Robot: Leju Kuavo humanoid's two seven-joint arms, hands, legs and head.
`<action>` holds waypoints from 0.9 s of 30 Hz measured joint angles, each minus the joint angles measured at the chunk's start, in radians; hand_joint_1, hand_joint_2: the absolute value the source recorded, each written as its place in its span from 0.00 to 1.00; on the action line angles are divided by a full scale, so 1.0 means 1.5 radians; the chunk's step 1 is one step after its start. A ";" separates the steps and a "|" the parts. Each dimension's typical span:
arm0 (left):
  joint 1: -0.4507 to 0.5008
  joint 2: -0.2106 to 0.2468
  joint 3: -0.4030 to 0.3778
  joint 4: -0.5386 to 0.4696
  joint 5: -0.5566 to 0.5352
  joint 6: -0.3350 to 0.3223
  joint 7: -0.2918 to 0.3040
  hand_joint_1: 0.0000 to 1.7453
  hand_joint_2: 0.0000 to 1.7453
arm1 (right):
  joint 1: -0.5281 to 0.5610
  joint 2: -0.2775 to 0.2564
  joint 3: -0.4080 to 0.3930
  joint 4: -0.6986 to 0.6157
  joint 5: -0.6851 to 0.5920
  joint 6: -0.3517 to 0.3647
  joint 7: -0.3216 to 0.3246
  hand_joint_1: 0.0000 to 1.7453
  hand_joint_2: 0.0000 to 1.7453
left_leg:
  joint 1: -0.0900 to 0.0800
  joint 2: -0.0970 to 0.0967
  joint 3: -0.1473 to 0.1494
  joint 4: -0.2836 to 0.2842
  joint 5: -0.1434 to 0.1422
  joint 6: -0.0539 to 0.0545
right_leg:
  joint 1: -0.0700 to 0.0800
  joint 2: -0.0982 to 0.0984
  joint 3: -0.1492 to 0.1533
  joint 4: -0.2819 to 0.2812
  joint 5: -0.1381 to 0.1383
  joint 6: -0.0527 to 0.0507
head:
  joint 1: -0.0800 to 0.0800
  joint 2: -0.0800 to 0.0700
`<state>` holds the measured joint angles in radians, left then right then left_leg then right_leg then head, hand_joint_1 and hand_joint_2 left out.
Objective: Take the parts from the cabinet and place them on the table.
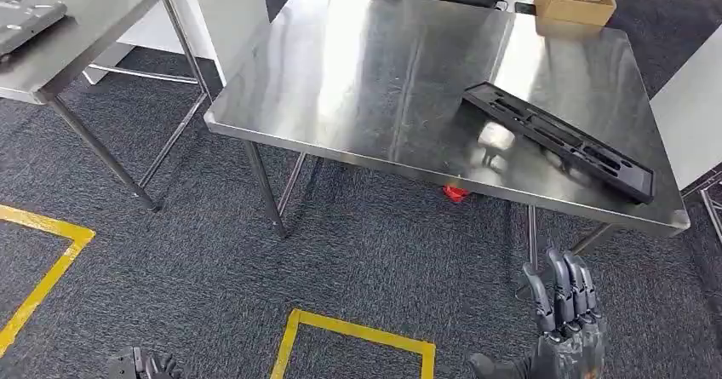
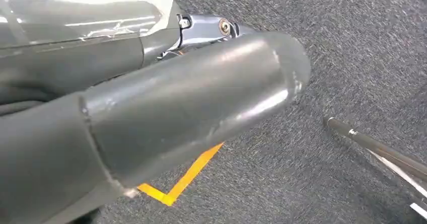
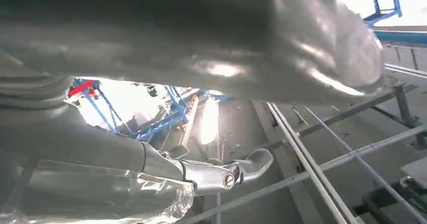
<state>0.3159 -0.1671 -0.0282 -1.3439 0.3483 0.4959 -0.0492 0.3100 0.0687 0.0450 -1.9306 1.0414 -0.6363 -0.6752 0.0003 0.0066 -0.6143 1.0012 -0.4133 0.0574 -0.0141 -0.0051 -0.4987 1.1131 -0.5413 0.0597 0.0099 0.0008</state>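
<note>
Part location: we see the black tray-like part [image 1: 558,140] lying flat on the steel table [image 1: 358,81], toward its near right corner.
Direction from hand: from our right hand [image 1: 566,315] the part sits at about 12 o'clock, up past the table's near edge.
Long axis: it runs from about 10 o'clock to 4 o'clock across the tabletop.
Nearer hand: we judge the right; our left hand [image 1: 140,366] hangs low at 7 o'clock, well apart.
Right hand state: it holds nothing, fingers extended side by side.
Left hand state: it barely shows, so we cannot tell.
Writing: none we can read; the cardboard box [image 1: 575,2] at 1 o'clock shows no legible label.
</note>
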 joint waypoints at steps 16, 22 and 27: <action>-0.007 0.025 -0.040 0.008 0.032 0.012 -0.010 0.00 0.00 | 0.042 0.026 -0.013 -0.032 0.026 0.000 0.024 0.00 0.00 | 0.022 -0.004 0.078 0.037 -0.058 -0.052 | -0.002 -0.008 -0.016 -0.088 0.052 -0.039 | -0.005 0.000; -0.016 0.030 -0.050 0.015 0.047 0.011 -0.014 0.00 0.00 | 0.053 0.027 -0.020 -0.044 0.015 0.000 0.017 0.00 0.00 | 0.014 0.000 0.068 -0.006 -0.057 -0.014 | 0.000 -0.006 -0.048 -0.069 0.061 -0.010 | -0.005 0.000; -0.018 0.032 -0.053 0.021 0.048 0.011 -0.017 0.00 0.00 | 0.056 0.027 -0.027 -0.045 0.014 0.000 0.013 0.00 0.00 | 0.009 0.003 0.024 -0.005 -0.024 -0.001 | 0.000 0.000 -0.111 0.130 -0.057 -0.018 | 0.002 0.000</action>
<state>0.2891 -0.1194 -0.1072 -1.3123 0.4204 0.5131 -0.0748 0.3935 0.1099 0.0046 -1.9974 1.0632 -0.6363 -0.6554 0.0141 0.0108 -0.5782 0.9938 -0.4492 0.0564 -0.0140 -0.0055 -0.6652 1.3074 -0.6274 0.0330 0.0134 0.0008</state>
